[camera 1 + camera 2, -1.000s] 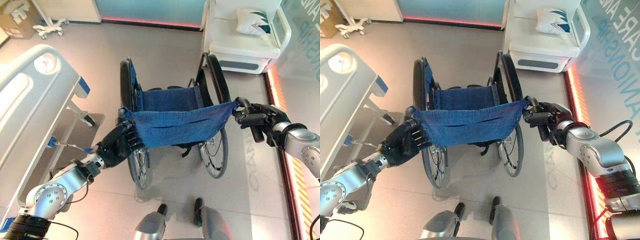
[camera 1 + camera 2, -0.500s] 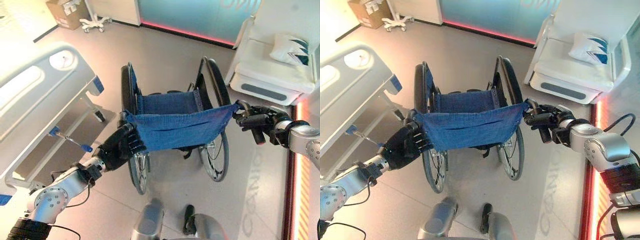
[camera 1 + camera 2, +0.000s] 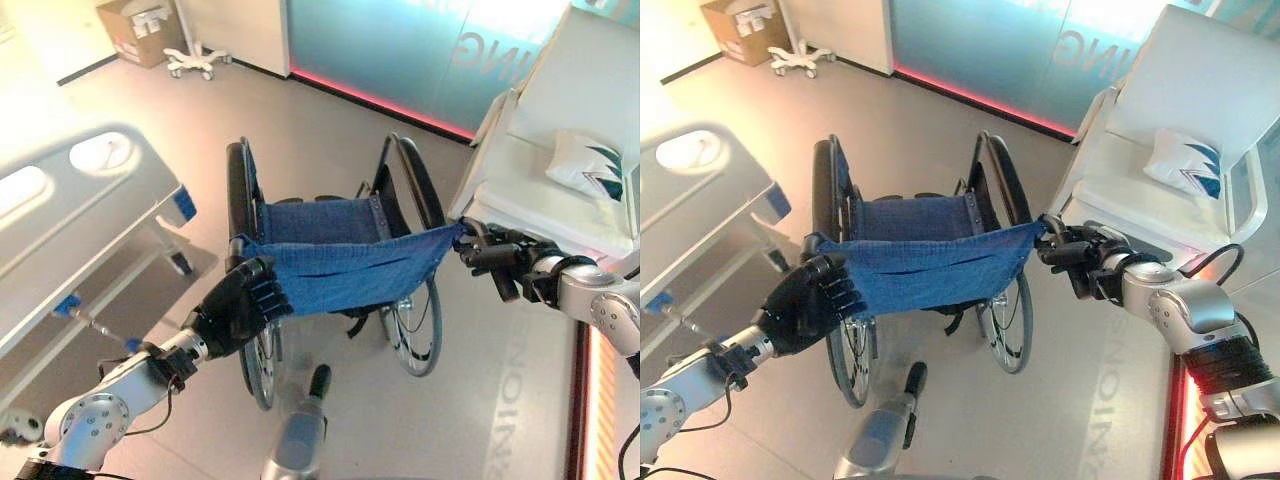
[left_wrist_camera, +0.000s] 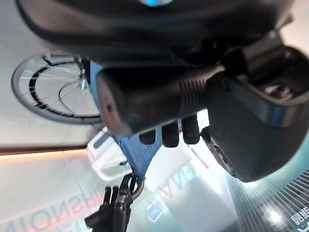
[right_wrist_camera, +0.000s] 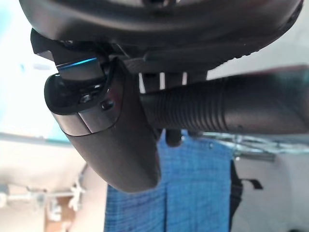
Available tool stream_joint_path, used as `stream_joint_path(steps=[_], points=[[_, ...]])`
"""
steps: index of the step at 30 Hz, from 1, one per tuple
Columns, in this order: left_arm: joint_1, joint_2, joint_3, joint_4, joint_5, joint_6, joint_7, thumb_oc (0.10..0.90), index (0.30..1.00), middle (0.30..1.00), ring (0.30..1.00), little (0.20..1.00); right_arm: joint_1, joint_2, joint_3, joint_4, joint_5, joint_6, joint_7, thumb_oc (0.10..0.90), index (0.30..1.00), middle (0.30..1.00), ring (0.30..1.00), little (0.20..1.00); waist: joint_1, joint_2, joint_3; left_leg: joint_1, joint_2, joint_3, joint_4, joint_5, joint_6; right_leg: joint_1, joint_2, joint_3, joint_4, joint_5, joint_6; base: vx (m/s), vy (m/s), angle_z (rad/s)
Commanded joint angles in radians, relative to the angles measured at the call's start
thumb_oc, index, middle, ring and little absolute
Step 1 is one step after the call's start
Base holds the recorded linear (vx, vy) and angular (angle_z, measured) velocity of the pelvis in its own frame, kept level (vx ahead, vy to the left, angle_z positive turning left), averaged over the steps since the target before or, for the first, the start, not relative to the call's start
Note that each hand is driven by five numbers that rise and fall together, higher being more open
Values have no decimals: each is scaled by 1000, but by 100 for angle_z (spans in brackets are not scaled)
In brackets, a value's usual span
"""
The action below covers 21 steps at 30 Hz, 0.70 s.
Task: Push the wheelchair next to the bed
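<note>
A black-framed wheelchair with a blue fabric seat and backrest (image 3: 335, 255) is standing on the pale floor (image 3: 330, 130) in the middle of the room, its large spoked wheels resting on the ground and its backrest facing the robot. The robot's left hand (image 3: 235, 305) is wrapping its dark fingers around the wheelchair's left push handle (image 4: 154, 104), a black ribbed grip seen close in the left wrist view. The right hand (image 3: 500, 258) is closing around the right push handle (image 5: 217, 108) in the same way, with the thumb curled beside the grip in the right wrist view. The blue backrest cloth is stretching taut between the two handles. To the robot's left, a white hospital bed with a moulded footboard and blue corner pieces (image 3: 90, 200) is sitting near the wheelchair but apart from it, with a strip of floor showing between them. To the right, a white padded armchair (image 3: 1160, 150) is carrying a white cushion with a dark leaf pattern (image 3: 1185, 165). Far off at the wall, a brown cardboard box (image 3: 140, 25) is lying beside a white wheeled stand base (image 3: 195, 62).
</note>
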Motion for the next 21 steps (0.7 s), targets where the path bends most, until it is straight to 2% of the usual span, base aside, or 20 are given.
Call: stream_joint_path(steps=[1,4,6,9,11,15,17,20,21], points=[[-277,14,202,-103,-87,-202,-84,400,300,300,300,300,-57,28,14,-126,56,-142,150,400,300,300,300,300,-45,-10,-199,13,-37,8,-13,3,8,-61,64,-134,160,250,54,426,184,-15],[-342,49,184,-51,-103,-184,-99,400,300,300,300,300,-75,37,24,-96,67,-163,159,400,300,300,300,300,-41,-22,-212,42,-72,-16,1,-25,35,-132,69,-125,344,381,121,328,143,4],[-364,73,184,-34,-120,-172,-100,400,300,300,300,300,-78,45,30,-95,72,-172,156,400,300,300,300,300,-37,-23,-219,60,-94,-40,6,-41,51,-177,76,-110,419,446,147,340,111,6],[-363,95,193,-19,-136,-163,-112,400,300,300,300,300,-69,58,23,-112,64,-163,148,400,300,300,300,300,-42,-11,-220,80,-110,-47,24,-69,71,-224,45,-121,434,424,138,279,87,-5],[-353,106,198,-15,-146,-171,-122,400,300,300,300,300,-60,63,15,-129,52,-152,139,400,300,300,300,300,-49,-2,-214,86,-114,-42,38,-81,74,-241,43,-132,382,381,112,285,49,5],[-352,108,183,-21,-149,-199,-109,400,300,300,300,300,-62,44,-1,-131,48,-149,142,400,300,300,300,300,-75,16,-186,134,-106,-62,78,-123,54,-291,-2,-164,119,304,51,263,-24,13],[-370,103,152,-24,-142,-217,-92,400,300,300,300,300,-75,16,-2,-115,64,-156,148,400,300,300,300,300,-100,20,-169,178,-108,-84,105,-173,48,-323,-25,-152,4,329,49,300,-76,19],[-386,90,130,-29,-124,-228,-74,400,300,300,300,300,-96,-1,3,-111,89,-147,141,400,300,300,300,300,-126,14,-157,222,-111,-97,133,-245,49,-393,-72,-115,-81,408,84,320,-119,34],[-391,85,123,-28,-116,-229,-68,400,300,300,300,300,-107,-8,3,-114,105,-133,136,400,300,300,300,300,-135,7,-155,245,-110,-105,147,-287,51,-418,-95,-95,-128,447,103,411,-181,54]])
